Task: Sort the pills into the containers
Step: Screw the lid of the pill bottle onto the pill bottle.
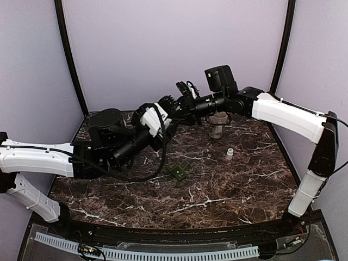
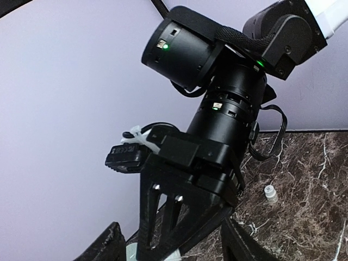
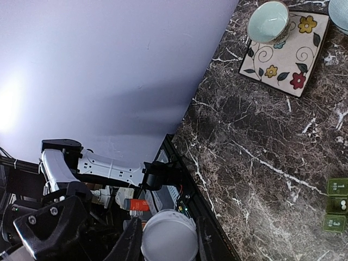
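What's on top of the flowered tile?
A pale teal bowl sits on a corner of the flowered tile, apparently empty. A second bowl is mostly cut off by the frame edge.

Left arm [image 1: 38,157]: white moulded shells on the long links, black cylindrical joint housings, thick black cable [image 1: 163,147] hanging in a loose loop beside the wrist.
Right arm [image 1: 288,117]: matching white shells, black elbow and wrist sections, thin black wire [image 1: 304,109] run along the white link.
Black box camera [image 1: 220,78] mounted on the right wrist.
In the left wrist view: matte black motor drums [image 2: 185,46] with small green lights and pale label patches, white cable tie [image 2: 138,136] on a black bracket, bright screw heads [image 2: 156,186] on an angular black frame.
Fingers [image 3: 130,242]: black, thick, with rough-textured faces.
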Tool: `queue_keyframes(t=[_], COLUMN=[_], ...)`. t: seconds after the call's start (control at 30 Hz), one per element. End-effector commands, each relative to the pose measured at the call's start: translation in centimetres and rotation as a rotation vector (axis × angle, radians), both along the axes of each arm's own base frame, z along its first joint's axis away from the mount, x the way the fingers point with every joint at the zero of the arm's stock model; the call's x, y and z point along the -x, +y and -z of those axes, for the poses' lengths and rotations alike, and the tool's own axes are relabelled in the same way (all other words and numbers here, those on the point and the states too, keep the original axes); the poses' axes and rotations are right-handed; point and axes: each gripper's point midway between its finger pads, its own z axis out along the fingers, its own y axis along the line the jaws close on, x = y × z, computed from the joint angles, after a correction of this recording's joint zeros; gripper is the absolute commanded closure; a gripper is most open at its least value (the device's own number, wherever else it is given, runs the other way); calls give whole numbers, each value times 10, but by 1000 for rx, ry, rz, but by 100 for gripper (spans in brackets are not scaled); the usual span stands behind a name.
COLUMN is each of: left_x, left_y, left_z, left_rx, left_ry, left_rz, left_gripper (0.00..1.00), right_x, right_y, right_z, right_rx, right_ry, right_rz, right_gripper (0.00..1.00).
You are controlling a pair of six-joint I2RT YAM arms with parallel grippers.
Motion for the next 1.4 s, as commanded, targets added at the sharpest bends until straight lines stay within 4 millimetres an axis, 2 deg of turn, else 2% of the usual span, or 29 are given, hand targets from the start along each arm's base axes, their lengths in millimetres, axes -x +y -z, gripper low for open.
queue_keyframes(t=[0.0, 0.27, 0.5, 0.73, 0.9, 1.1, 1.37], left_x=[2, 7, 7, -5, -6, 0, -3], left_y=[32, 63, 72, 86, 84, 72, 63], left_z=[-10, -14, -13, -19, -29, -33, -27], left_rx=[119, 268, 455, 697, 785, 756, 715], left_ry=[135, 380, 640, 857, 981, 1121, 1194], left_rz=[2, 122, 311, 534, 742, 952, 991], left_gripper=[36, 26, 26, 27, 28, 30, 32], right_x=[-4, -8, -6, 1, 4, 7, 8], right_y=[-6, -12, -17, -20, -20, -19, -17], right_z=[-17, -23, -37, -57, -66, -72, -77], right_rx=[-38, -42, -65, -123, -147, -171, -182], right_ry=[-67, -110, -203, -286, -325, -347, -357], right_rz=[18, 33, 29, 9, -15, -36, -51], right_gripper=[100, 100, 100, 100, 100, 100, 100])
